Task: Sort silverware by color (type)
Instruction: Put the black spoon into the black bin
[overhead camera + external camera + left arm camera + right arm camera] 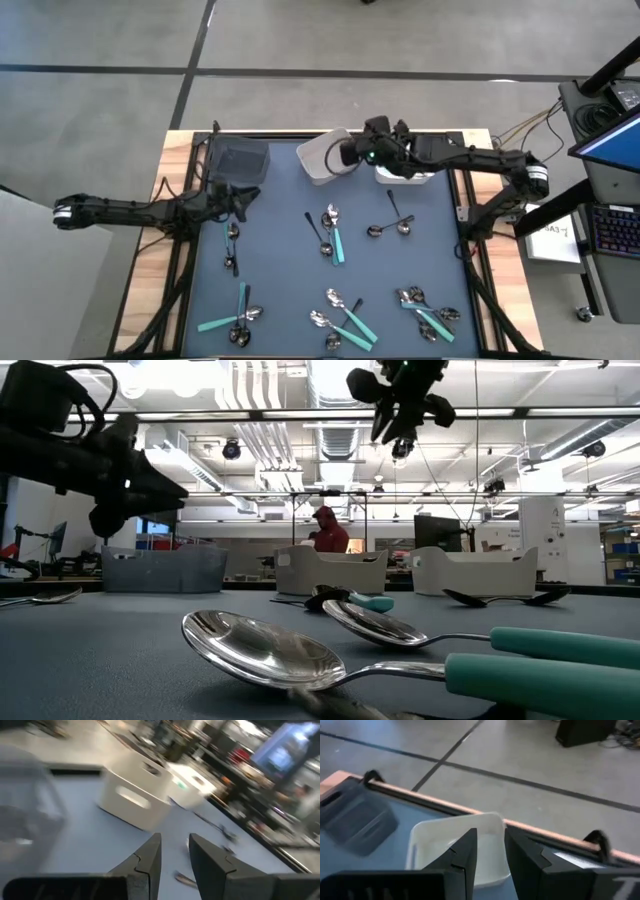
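The silverware lies scattered flat on the blue-grey mat [280, 250]: teal-handled pieces [338, 245] and dark-handled spoons [385, 230] mid-table, and mixed clusters [345, 320] [425, 310] along the near edge. My left gripper [248, 193] [175, 837] hovers low over the mat's far left, beside the dark grey bin [240, 160]. It is open, with nothing between its fingers. My right gripper [340, 155] [490, 831] is raised high over the tilted white bin [322, 155] [430, 840], open and empty.
A second white bin [405, 172] stands under the right arm at the far right. A small spoon pair [232, 235] lies near the left gripper. In the low view two teal-handled spoons [300, 650] fill the foreground. A person [325, 530] stands far behind the table.
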Robot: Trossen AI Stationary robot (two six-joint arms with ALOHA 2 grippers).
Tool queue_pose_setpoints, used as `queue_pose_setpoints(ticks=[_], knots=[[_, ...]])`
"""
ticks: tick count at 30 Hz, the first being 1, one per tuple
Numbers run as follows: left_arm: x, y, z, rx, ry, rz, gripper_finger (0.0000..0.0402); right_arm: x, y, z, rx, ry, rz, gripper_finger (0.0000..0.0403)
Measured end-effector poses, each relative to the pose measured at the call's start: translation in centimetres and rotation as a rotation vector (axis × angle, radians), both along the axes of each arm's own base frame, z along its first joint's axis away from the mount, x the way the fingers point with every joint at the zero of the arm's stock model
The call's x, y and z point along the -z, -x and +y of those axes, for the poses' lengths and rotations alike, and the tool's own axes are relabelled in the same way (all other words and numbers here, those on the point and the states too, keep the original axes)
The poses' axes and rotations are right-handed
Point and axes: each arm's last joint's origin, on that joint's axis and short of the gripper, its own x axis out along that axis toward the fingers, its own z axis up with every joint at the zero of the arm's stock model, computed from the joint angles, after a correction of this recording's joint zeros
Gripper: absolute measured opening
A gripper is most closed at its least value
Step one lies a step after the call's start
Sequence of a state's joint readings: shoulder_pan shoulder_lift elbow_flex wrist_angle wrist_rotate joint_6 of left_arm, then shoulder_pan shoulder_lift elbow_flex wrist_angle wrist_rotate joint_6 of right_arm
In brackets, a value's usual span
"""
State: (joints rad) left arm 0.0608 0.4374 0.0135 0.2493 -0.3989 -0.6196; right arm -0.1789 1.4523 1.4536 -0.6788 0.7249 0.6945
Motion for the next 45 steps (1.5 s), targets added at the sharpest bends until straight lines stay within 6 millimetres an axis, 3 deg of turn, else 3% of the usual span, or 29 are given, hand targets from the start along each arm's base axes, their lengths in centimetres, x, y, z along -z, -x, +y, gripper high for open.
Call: queue_pose_setpoints(ticks=[6, 14, 22, 28, 32, 36, 45], knots=[[-1.0, -0.5, -0.4, 0.138, 0.035, 0.111, 0.0082, 0.6, -1.0, 2.4, -0.072, -0.002, 0.014, 0.0093], [-3.3, -0.9, -0.4, 0.171, 0.058, 0.408, 0.0082, 2.2, -2.1, 3.1, -0.077, -0.022, 0.052, 0.0085], [-7.0, -1.3, 0.0, -0.020, 0.145, 0.606, 0.0082, 3.4, -2.6, 3.1, -0.067, -0.035, 0.100, 0.0087], [-9.1, -1.5, 0.3, -0.137, 0.114, 0.754, 0.0082, 3.4, -2.2, 3.1, -0.065, -0.040, 0.134, 0.0080], [-8.5, -1.6, 0.0, -0.089, 0.205, 0.851, 0.0082, 3.6, -1.6, 3.2, -0.042, -0.071, 0.160, 0.0077], [-6.6, -1.6, -0.6, 0.026, 0.399, 0.907, 0.0082, 4.1, -1.0, 3.4, -0.026, -0.146, 0.185, 0.0082], [-3.3, -0.6, -2.4, 0.161, 0.651, 1.001, 0.0082, 5.0, -1.5, 4.1, -0.097, -0.173, 0.252, 0.0099]])
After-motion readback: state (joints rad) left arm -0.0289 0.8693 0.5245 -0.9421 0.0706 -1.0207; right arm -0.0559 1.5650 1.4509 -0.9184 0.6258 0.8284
